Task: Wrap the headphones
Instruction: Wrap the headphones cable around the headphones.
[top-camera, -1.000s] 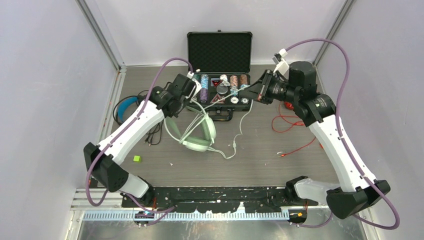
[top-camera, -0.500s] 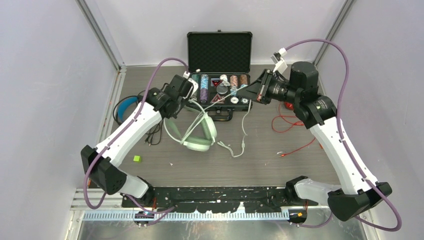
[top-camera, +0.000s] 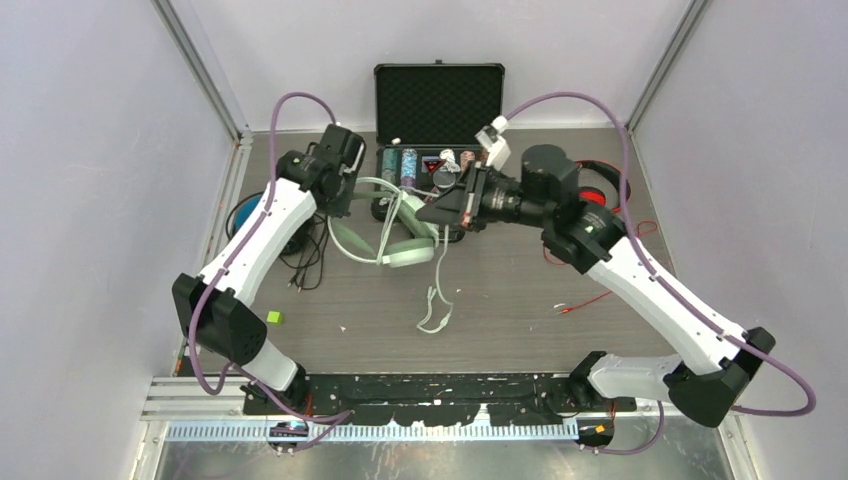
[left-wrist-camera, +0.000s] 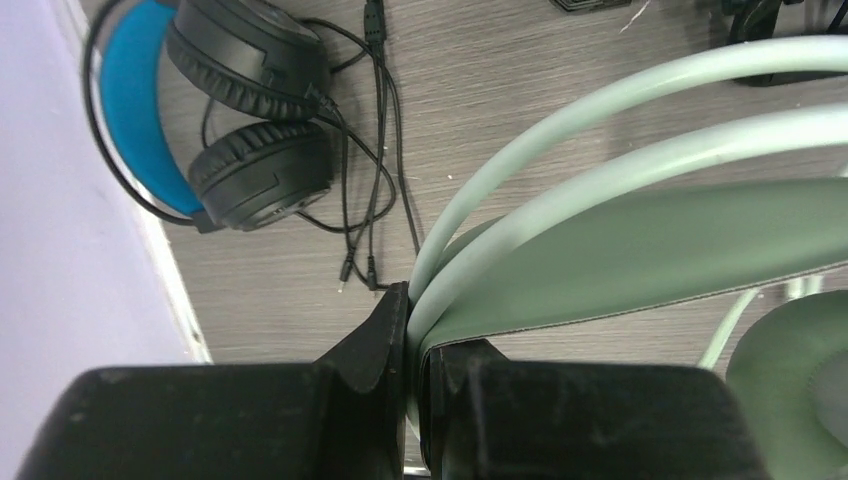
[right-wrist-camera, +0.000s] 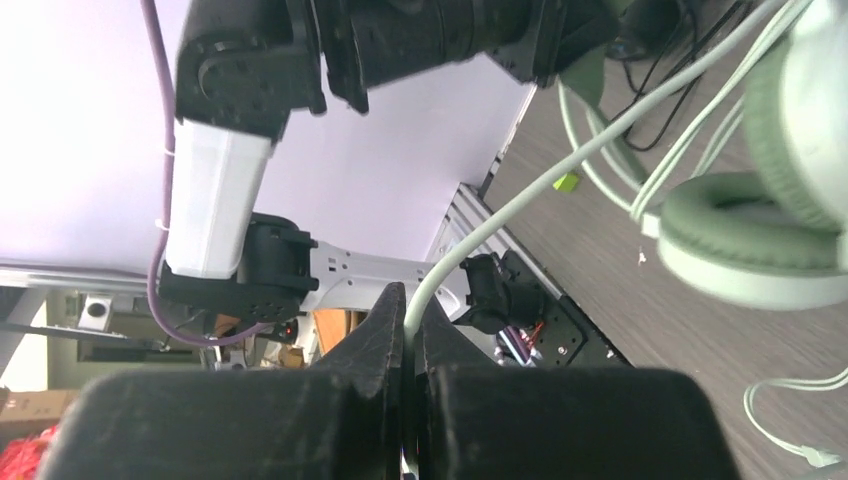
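Left end effector (left-wrist-camera: 412, 302): clenching the mint headphones' (top-camera: 398, 243) headband (left-wrist-camera: 650, 240), probably anchoring them for winding; they are held in the air just in front of the case (top-camera: 440, 100)
Right end effector (right-wrist-camera: 407, 300): pinching the white cable (right-wrist-camera: 520, 195), apparently drawing it taut; tail trailing on the desk (top-camera: 520, 290)
Black pair (left-wrist-camera: 250, 120): lying aside, cord loose
Red pair (top-camera: 600, 190): partly hiding behind the right arm
Unclear: cable's plug

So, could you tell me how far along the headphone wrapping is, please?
Nothing looks finished. In hand: the left hand grips the mint-green headphones by the headband, and the right hand pinches their white cable, most of it loose. Left: the black headphones and red headphones, black cable and red cable sprawled on the table.
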